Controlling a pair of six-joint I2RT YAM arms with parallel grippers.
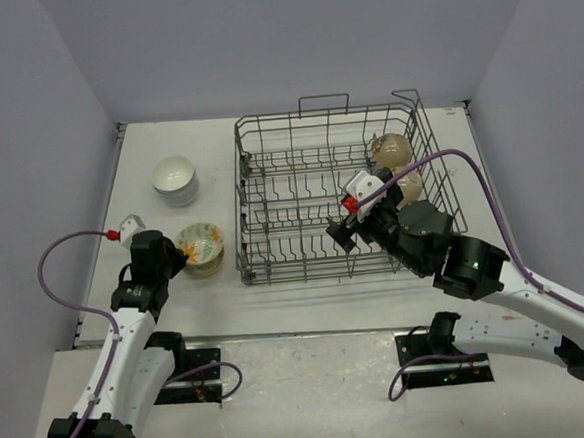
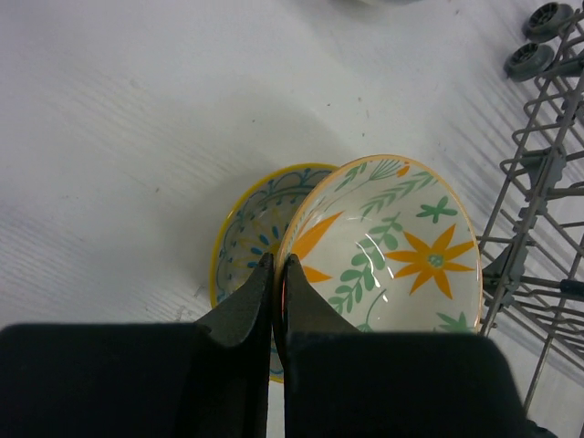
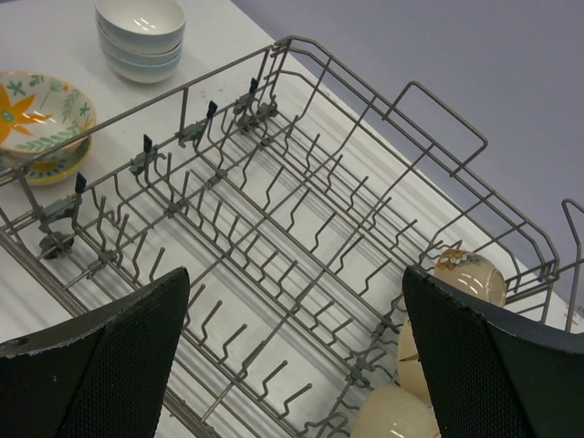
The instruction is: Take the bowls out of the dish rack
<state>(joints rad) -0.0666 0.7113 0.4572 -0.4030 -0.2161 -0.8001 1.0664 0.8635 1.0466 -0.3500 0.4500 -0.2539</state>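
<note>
The dark wire dish rack [image 1: 241,182] stands mid-table. Tan bowls [image 1: 392,150] lean on its tines at the right end, and they also show in the right wrist view [image 3: 470,278]. My right gripper [image 1: 345,227] is open and empty, hovering over the rack's near side [image 3: 294,272], left of the tan bowls. My left gripper [image 2: 276,260] is shut on the rim of a white bowl with orange flowers [image 2: 392,246]. That bowl is held tilted over a yellow-rimmed patterned bowl [image 2: 245,228], left of the rack [image 1: 201,247].
A stack of plain white bowls [image 1: 174,179] stands on the table behind the floral bowls, and it shows in the right wrist view [image 3: 141,32]. The rack's wheels and wires [image 2: 538,182] are close to the right of the left gripper. Walls enclose the table.
</note>
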